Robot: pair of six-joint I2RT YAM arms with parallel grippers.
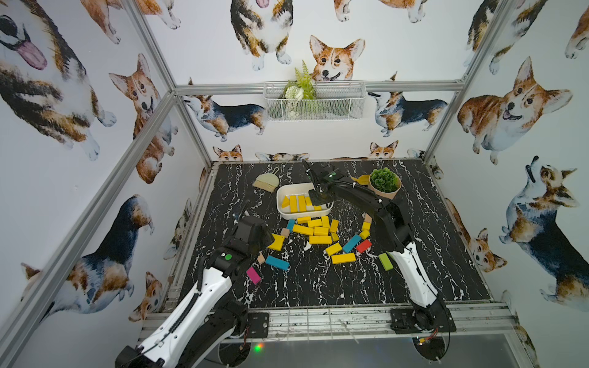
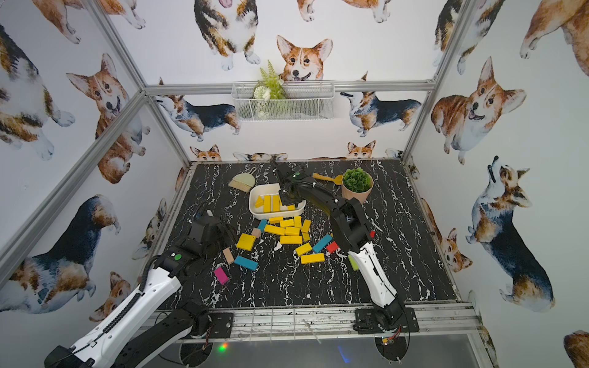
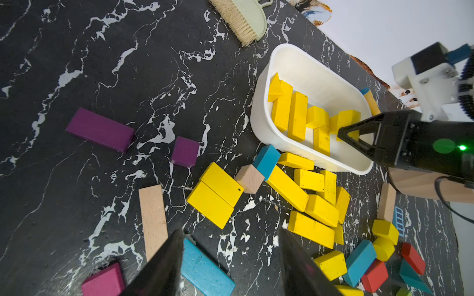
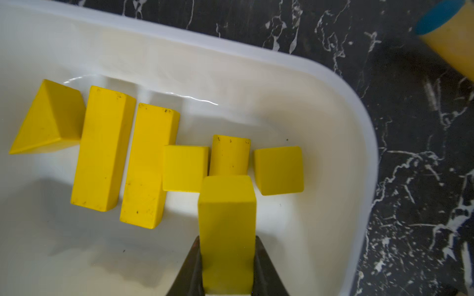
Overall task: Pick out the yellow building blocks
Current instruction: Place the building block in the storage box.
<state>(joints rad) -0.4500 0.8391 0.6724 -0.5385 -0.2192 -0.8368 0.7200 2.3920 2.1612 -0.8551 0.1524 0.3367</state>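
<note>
Corgi-printed walls close round the black marbled table [image 1: 318, 286]. In both top views my right pincer [image 1: 319, 201] reaches down into the white tub [image 1: 282, 199] toward the back of the table, where some of the yellow building blocks [image 1: 293, 204] lie in a row. More of them sit in a loose heap [image 1: 314, 230] just in front of the tub, mixed with blue, red and plain wooden pieces. My left pincer [image 2: 227, 236] hovers near the flat yellow square [image 2: 246, 241], on the left side of that heap. A potted plant [image 1: 384, 182] and a hand brush [image 1: 266, 182] stand behind the tub, one on either side.

From my left wrist, my left pincer [image 3: 230, 230] is spread wide with nothing between its fingers [image 3: 164, 264]; a blue bar [image 3: 205, 271] lies on the table beneath them. The flat yellow square [image 3: 215, 194] shows a seam across it, and a plain wooden cube [image 3: 250, 178] touches its corner. Two purple blocks [image 3: 101, 129] lie well apart from the heap. My right pincer [image 3: 345, 134] shows at the tub's end.

From my right wrist, my right pincer [image 4: 227, 242] is pinching a yellow bar [image 4: 227, 217] by its long sides, over the tub's floor; whether the bar touches the floor I cannot tell. Past its end shows the end of another long bar, partly hidden by the held one, with a cube [image 4: 279, 170] on each side. Further along sit two long bars [image 4: 102, 148] and a wedge [image 4: 48, 120], side by side.
</note>
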